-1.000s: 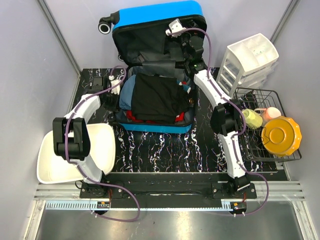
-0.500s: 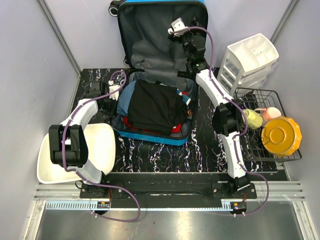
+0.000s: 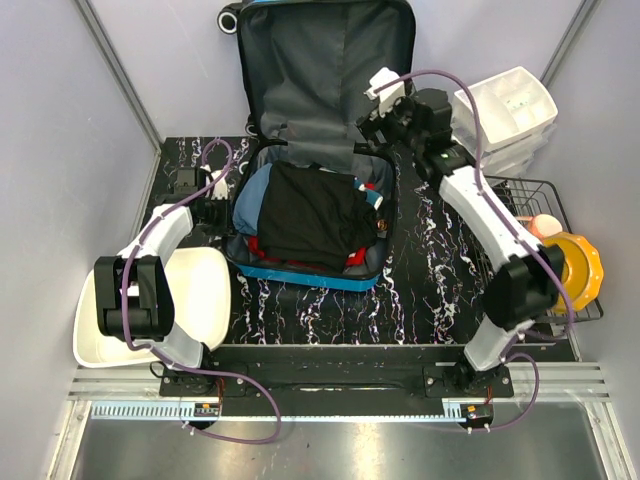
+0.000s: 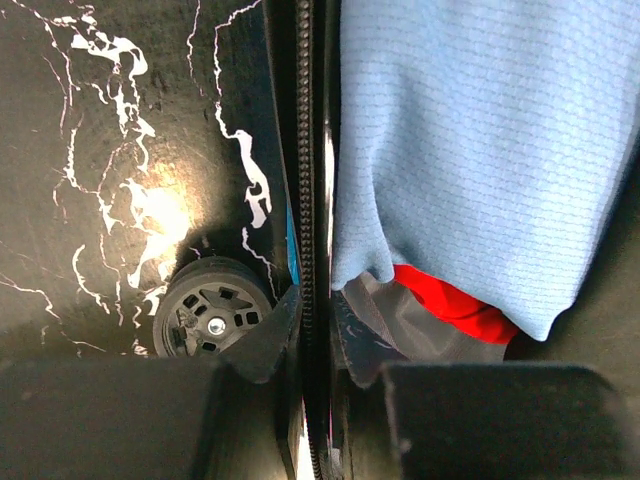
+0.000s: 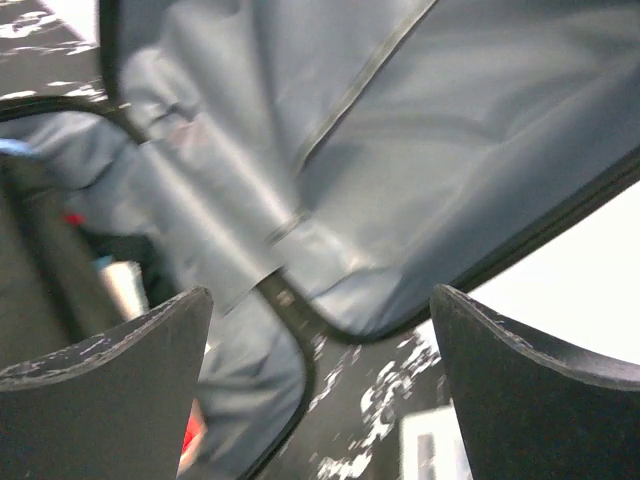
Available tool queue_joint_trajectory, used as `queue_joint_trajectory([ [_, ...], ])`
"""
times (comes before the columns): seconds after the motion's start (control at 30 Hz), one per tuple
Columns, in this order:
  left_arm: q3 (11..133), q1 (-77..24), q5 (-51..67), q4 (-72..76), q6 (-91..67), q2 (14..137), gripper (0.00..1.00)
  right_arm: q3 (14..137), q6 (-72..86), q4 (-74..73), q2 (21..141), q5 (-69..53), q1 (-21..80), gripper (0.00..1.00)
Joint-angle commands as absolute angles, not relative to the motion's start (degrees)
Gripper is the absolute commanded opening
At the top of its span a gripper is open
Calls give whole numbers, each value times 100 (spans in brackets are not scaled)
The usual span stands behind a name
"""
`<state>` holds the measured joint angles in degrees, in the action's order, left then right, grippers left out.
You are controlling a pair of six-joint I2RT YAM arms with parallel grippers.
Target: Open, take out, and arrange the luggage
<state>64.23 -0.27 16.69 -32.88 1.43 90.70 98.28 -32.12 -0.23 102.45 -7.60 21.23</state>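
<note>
Blue luggage (image 3: 315, 100), one, lying open, left fingers (image 4: 262, 340) clamped on its rim (image 4: 305, 150), one wheel (image 4: 210, 322) beside, right fingers (image 5: 110, 350) apart, empty

The luggage (image 4: 305, 150) shows as a black zippered rim running top to bottom. The left gripper (image 4: 312, 310) straddles it low down, fingers (image 4: 262, 345) close on either side (actual contact unclear). Left of the rim are a black wheel (image 4: 210, 320) and the marbled table (image 4: 120, 120); right of it, a light-blue garment (image 4: 470, 150) overlaps a red garment (image 4: 450, 305)
</note>
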Motion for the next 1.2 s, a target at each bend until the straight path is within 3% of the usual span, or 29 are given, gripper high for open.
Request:
queue_joint_trajectory([
  [0.0, 6320, -457, 3216, -2726, -1115, 9254, 6, 9187, -2093, -1982, 9274, -1537, 2144, 100],
  [0.17, 6415, -510, 3515, -2119, -1880, 9378, 11, 8737, -1618, -3004, 8640, -1793, 2127, 100],
  [0.23, 6626, -492, 3490, -2179, -1785, 9282, 22, 8588, -1661, -3488, 8421, -2038, 2127, 97],
  [0.33, 7048, -247, 3471, -3098, -795, 8983, 52, 8306, -1775, -3893, 8157, -2451, 2127, 95],
  [0.43, 7426, 280, 3709, -4247, 380, 8649, 64, 8122, -1933, -4201, 8060, -2873, 2127, 94],
  [0.73, 7182, 1589, 2682, -6546, 2503, 7989, 68, 7945, -2188, -4377, 8296, -3006, 2127, 91],
  [0.97, 6566, 1881, 1637, -6188, 2672, 8445, 64, 7937, -2127, -4509, 8306, -2935, 2127, 91],
  [1.17, 7232, 1872, 1108, -5494, 2768, 9779, 64, 7875, -2109, -4526, 8148, -2813, 2136, 90],
])
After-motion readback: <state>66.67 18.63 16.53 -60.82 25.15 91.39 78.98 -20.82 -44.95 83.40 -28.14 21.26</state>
